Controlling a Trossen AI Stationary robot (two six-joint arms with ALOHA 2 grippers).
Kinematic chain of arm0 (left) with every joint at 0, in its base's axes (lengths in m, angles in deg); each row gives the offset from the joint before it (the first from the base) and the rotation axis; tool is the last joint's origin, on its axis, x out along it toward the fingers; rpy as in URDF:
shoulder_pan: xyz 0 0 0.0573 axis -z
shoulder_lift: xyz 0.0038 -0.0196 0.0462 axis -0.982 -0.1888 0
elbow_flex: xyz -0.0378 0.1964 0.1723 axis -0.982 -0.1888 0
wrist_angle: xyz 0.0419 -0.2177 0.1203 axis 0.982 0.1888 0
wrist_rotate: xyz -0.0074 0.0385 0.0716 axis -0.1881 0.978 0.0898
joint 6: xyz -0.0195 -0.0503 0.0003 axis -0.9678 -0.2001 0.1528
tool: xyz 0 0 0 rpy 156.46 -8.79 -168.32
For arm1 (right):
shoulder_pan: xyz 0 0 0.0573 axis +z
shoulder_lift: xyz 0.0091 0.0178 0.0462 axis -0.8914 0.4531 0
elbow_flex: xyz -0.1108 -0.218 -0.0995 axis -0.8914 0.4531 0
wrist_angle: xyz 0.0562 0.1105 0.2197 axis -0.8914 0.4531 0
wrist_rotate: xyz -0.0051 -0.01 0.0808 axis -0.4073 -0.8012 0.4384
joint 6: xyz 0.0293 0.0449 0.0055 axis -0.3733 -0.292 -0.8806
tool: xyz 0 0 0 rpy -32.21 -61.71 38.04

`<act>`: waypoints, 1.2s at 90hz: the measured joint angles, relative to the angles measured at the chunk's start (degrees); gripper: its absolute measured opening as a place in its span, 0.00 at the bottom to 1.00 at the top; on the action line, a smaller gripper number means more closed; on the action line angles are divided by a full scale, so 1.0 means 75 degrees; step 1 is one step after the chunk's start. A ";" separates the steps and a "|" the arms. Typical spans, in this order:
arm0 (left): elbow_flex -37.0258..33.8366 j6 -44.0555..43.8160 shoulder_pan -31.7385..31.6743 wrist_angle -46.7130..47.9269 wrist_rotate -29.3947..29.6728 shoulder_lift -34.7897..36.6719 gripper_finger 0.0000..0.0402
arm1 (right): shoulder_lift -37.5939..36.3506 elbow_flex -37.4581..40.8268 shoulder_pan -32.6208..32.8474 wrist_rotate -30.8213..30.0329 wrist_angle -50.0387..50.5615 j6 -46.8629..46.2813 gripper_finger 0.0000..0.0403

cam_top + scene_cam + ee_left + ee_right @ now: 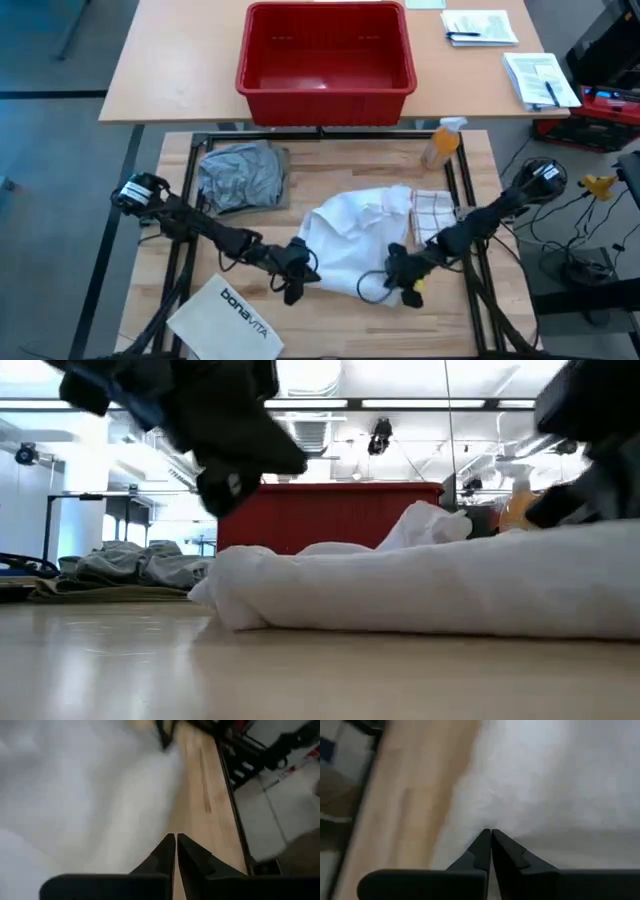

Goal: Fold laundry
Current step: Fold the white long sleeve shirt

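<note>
Here the white shirt (355, 235) lies bunched at lower centre of the high view, on the table (330, 335). The left tool (295, 285) sits at its lower-left edge and the right tool (405, 285) at its lower-right edge; both wrist views show the 2 fingers pressed together, with no cloth visibly pinched. The grey T-shirt (240, 175) rests folded at upper left. The likely risk: clenched fingers slide over the fabric, so the hem drags and bunches instead of lifting.

Lab: exposed ceiling ducts (300, 435), cabled workbenches (180, 60)
</note>
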 joint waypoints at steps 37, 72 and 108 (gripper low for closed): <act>0.0150 0.1457 -0.1706 0.0000 -0.1296 -0.0041 0.00 | -0.1896 -0.0503 -0.1246 -0.0240 0.0772 0.1512 0.00; 0.0115 0.2407 -0.1732 -0.0462 -0.2309 -0.1178 0.00 | -0.0477 -0.0688 -0.3072 0.0534 0.0844 0.4828 0.00; 0.0115 0.1765 -0.1732 -0.0811 -0.1662 -0.2161 0.00 | 0.1724 -0.1762 -0.3579 0.0220 0.0956 0.6419 0.00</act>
